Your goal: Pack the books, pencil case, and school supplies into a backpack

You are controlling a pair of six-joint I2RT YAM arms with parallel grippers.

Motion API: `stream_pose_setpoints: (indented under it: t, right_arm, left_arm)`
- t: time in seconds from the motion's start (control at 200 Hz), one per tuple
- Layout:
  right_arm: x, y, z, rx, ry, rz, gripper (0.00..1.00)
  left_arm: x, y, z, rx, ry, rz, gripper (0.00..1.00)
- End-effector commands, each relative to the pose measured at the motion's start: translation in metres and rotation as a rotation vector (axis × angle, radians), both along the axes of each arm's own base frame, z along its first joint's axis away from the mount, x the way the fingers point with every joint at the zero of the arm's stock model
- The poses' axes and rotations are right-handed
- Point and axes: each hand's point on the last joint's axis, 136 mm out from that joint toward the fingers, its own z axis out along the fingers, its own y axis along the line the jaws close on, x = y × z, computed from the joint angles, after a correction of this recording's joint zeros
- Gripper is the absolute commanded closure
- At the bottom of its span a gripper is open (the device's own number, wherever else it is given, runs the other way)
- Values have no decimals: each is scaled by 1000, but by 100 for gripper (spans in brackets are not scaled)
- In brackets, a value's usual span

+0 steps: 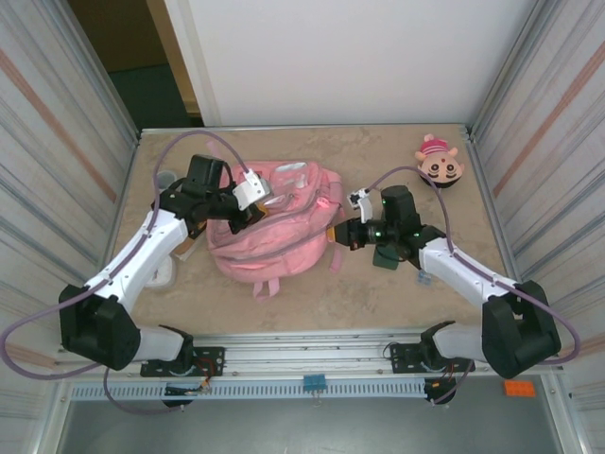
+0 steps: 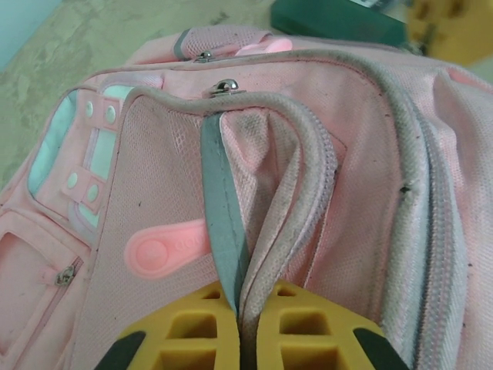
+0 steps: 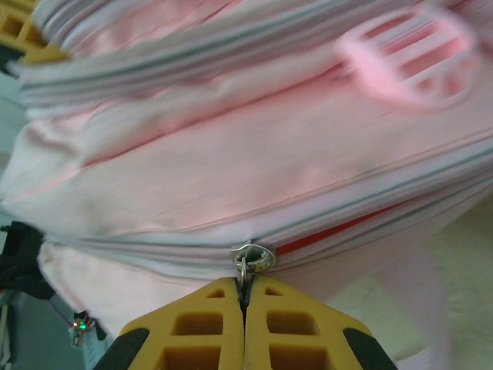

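From here I get the pencil case (image 2: 339, 19) blurred and clipped by the top edge; the backpack (image 3: 231, 154) overruns the frame, its pink tab (image 3: 404, 58) smeared.

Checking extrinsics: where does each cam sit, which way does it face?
Top external: above, behind the bases, facing down on the table; both arms, backpack.
Left wrist: looks along the shut left gripper pinching a grey strip.
Right wrist: looks along the shut right gripper on a zipper pull.
Shared: the backpack, in all three.
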Motion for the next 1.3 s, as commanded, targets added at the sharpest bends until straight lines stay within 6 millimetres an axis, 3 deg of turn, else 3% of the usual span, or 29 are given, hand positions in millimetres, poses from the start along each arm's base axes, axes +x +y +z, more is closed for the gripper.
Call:
stream_pose_setpoints:
  t: [0.0, 0.145, 0.296, 0.461, 0.646, 0.752, 0.967, 1.148, 1.293]
  right_arm:
    - [-13, 12, 21, -9, -27, 35, 100]
    - [-29, 28, 26, -6, -17, 55, 100]
    - [-35, 34, 26, -45, -2, -7, 100]
    - [-38, 37, 21, -76, 51, -103, 100]
    - [-57, 67, 28, 17, 108, -104, 100]
    - [-57, 74, 24, 51, 129, -138, 100]
    - [-27, 32, 20, 131, 204, -364, 38]
    - [-17, 15, 8, 200, 315, -473, 33]
    - [-12, 23, 11, 255, 346, -466, 32]
  left_arm:
    - [37, 3, 22, -83, -61, 210, 100]
    - [50, -1, 16, -64, -72, 333, 100]
    - [65, -6, 20, -169, -13, 514, 100]
    - [65, -33, 22, -176, -53, 530, 100]
    - [75, -60, 24, -211, -34, 520, 100]
    - [70, -71, 28, -230, -30, 450, 100]
    - [33, -82, 41, -261, -70, 168, 100]
    - [3, -79, 52, -347, -64, -67, 100]
    - [-5, -80, 56, -356, -66, -140, 100]
